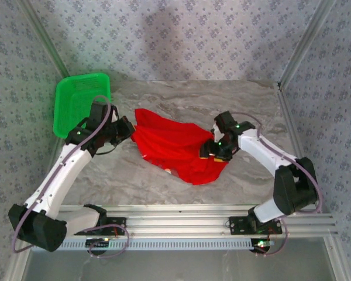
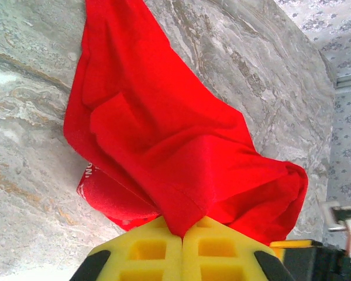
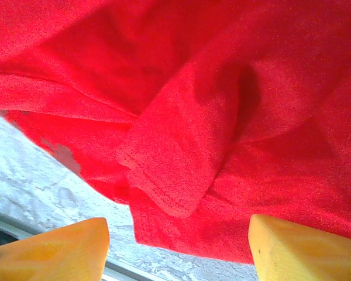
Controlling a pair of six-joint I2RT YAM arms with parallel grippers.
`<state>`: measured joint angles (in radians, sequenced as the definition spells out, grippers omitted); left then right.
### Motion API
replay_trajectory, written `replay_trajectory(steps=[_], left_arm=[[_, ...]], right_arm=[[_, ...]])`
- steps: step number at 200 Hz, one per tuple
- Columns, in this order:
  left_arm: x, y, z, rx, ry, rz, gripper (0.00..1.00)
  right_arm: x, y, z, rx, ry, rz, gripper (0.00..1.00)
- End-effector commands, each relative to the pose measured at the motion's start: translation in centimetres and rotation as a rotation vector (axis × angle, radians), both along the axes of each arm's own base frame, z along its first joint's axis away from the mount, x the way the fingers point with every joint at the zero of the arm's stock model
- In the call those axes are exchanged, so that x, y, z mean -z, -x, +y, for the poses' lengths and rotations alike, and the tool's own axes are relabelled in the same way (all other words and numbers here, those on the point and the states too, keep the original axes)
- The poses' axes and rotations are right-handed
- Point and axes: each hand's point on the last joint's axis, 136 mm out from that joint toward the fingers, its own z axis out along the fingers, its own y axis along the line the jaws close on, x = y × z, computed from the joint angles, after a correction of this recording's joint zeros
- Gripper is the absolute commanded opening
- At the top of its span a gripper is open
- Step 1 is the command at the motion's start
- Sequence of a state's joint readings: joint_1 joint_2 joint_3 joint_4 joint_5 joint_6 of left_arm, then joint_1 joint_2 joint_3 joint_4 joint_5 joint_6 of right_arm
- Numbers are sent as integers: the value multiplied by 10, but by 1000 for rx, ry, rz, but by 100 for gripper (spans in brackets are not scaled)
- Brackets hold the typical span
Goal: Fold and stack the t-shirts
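The bright red t-shirt (image 1: 175, 149) lies crumpled in the middle of the marble table, stretched toward the left. My left gripper (image 1: 130, 127) is at its left corner. In the left wrist view the yellow pads (image 2: 146, 252) of the left gripper (image 2: 182, 234) are shut on a pinched fold of the t-shirt (image 2: 164, 134). My right gripper (image 1: 210, 151) is over the shirt's right side. In the right wrist view its orange fingers (image 3: 292, 249) stand apart, the right gripper (image 3: 176, 234) open, with a hemmed fold of the t-shirt (image 3: 175, 170) between them, unclamped. The print is mostly hidden.
A green mesh basket (image 1: 76, 102) stands at the back left of the table, just behind the left arm. Bare marble (image 1: 257, 111) lies behind and to the right of the shirt. A metal rail (image 1: 193, 219) runs along the near edge.
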<state>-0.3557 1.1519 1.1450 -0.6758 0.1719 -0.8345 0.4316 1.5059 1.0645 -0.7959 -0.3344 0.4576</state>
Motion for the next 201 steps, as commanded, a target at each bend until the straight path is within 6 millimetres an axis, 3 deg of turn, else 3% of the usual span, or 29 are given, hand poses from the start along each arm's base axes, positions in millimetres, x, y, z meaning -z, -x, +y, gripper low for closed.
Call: replay_trajectory(steps=[1, 45, 54, 73, 87, 124, 167, 201], left_arm=[[-8, -1, 0, 12, 23, -46, 0], [0, 4, 10, -8, 27, -36, 0], [2, 5, 13, -14, 23, -35, 0], [4, 7, 20, -34, 22, -32, 0], [4, 9, 25, -42, 16, -35, 0], [3, 10, 37, -73, 15, -45, 0], [4, 5, 40, -71, 14, -46, 0], [3, 1, 42, -80, 11, -53, 0]], right_arm=[[16, 3, 10, -3, 64, 26, 66], [45, 2, 14, -5, 149, 64, 53], [46, 0, 13, 15, 155, 68, 46], [34, -11, 9, 43, 147, 30, 13], [13, -17, 6, 57, 123, -37, 3], [-33, -20, -22, 188, -32, -114, 0], [-33, -3, -64, 331, -150, -92, 0], [-27, 20, -91, 352, -130, -48, 0]])
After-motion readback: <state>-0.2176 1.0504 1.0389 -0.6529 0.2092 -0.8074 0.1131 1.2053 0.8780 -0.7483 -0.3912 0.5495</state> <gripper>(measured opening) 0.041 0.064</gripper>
